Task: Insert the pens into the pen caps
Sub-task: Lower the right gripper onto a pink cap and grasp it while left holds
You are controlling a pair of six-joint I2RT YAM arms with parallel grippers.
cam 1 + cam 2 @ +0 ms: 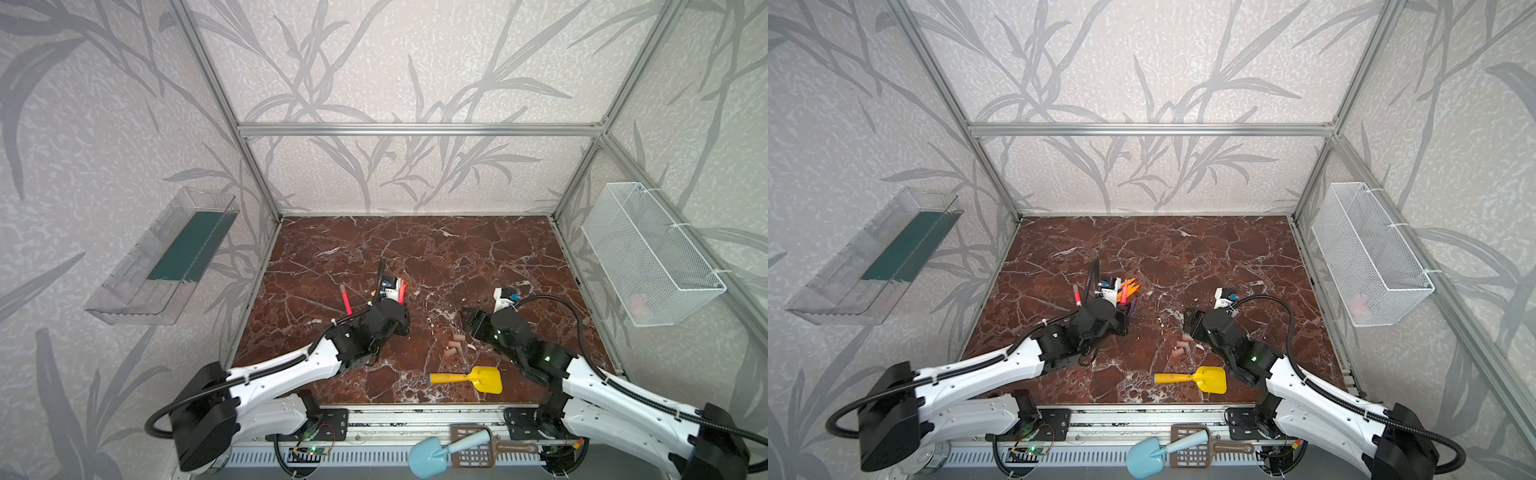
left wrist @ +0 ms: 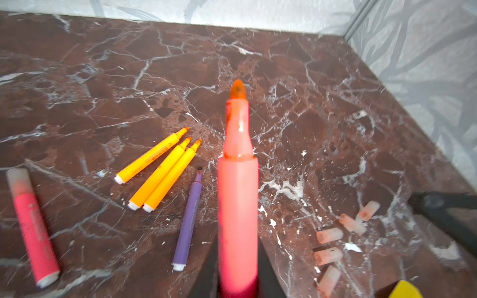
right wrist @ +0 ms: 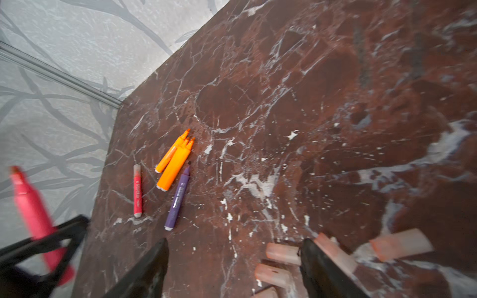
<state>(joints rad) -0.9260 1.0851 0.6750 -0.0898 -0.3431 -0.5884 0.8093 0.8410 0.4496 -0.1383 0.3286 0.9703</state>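
Left wrist camera first: your left gripper [image 2: 237, 282] is clamped on the tail end of a pink-red pen [image 2: 238, 201], its bare tip pointing out over the marble tabletop [image 2: 309, 77]. So much barrel overhangs the jaws that a push into a cap could, I'd say, lever it sideways or slide it back in the grip. Lying flat on the table are three orange pens [image 2: 161, 172], a purple pen [image 2: 189, 219] and, apart from them, a capped pink-red pen [image 2: 33, 229]. Five loose pen caps [image 2: 329, 235] huddle close together on their sides, mouths facing different ways; no other view gives you that count. Right wrist camera now: your right gripper [image 3: 235, 243] is spread wide with nothing in it, one finger right at the cap cluster. Close carelessly and you may pinch two, or send a neighbour rolling, since they look light and round. This view alone shows the left jaws from the side, gripping the pen. In both top views the jaws hide beneath the wrists and the caps shrink to pale specks. But only here is the yellow toy shovel [image 1: 484, 379] seen whole, near the caps, where a rolling one could lodge against it.
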